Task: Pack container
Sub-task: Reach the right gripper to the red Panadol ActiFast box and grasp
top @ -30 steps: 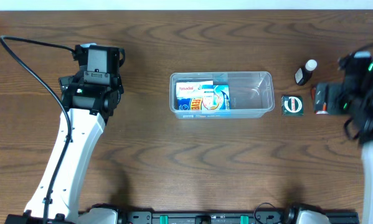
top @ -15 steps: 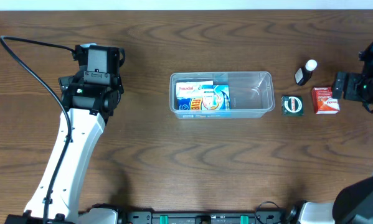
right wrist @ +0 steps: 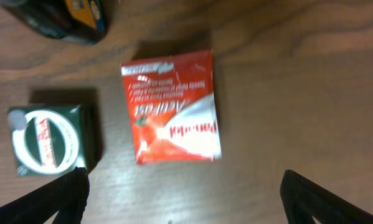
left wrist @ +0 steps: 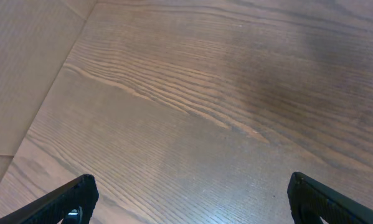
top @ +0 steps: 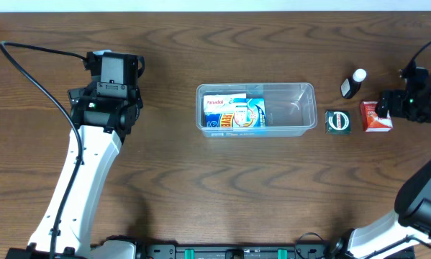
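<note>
- The clear plastic tub with rounded corners (top: 296, 108) sits in the middle of the brown wooden table (top: 201, 187). Two small white and blue boxes (top: 233, 113) lie in its end away from the right arm.
- A small red cardboard box (right wrist: 172, 107) lies flat just ahead of the right gripper (right wrist: 186, 202), lined up with the gap. Those jaws are spread wide and hold nothing.
- The right arm is far nearer, so I think it grabs this box next.
- The left gripper (left wrist: 186, 199) is spread wide too, over bare wood.

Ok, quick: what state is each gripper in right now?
Left gripper: open, holding nothing.
Right gripper: open, holding nothing, above the red box.
</note>
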Robot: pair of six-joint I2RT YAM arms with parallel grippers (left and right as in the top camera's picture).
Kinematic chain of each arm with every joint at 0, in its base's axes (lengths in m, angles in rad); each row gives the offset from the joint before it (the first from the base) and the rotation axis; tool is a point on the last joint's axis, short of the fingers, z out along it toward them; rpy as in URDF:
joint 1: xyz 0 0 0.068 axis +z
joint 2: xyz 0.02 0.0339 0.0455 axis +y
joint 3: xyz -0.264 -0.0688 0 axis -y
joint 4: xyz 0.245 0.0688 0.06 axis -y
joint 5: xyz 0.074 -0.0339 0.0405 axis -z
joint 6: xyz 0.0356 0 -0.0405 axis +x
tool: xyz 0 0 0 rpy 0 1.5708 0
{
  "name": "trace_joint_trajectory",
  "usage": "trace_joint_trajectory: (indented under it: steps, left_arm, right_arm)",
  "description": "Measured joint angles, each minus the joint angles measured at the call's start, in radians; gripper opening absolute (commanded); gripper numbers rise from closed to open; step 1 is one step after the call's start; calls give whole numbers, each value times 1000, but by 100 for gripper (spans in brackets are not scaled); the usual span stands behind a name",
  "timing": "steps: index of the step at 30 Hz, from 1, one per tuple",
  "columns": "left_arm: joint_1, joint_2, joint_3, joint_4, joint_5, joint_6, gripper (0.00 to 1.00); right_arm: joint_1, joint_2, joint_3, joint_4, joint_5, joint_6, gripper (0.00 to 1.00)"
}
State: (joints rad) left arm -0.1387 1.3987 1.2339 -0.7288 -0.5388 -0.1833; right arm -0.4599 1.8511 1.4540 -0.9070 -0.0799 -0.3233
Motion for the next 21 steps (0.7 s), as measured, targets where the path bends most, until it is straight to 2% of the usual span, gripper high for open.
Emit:
trace_joint_trajectory:
  steps: [8, 21]
  left_arm:
    - [0, 0, 0, 0, 0, 0, 98]
    - [0, 0, 0, 0, 0, 0, 98]
  right_arm:
    - [0, 60, 0, 93, -10, -61, 98]
    - [36, 166, 0, 135, -30, -136, 97]
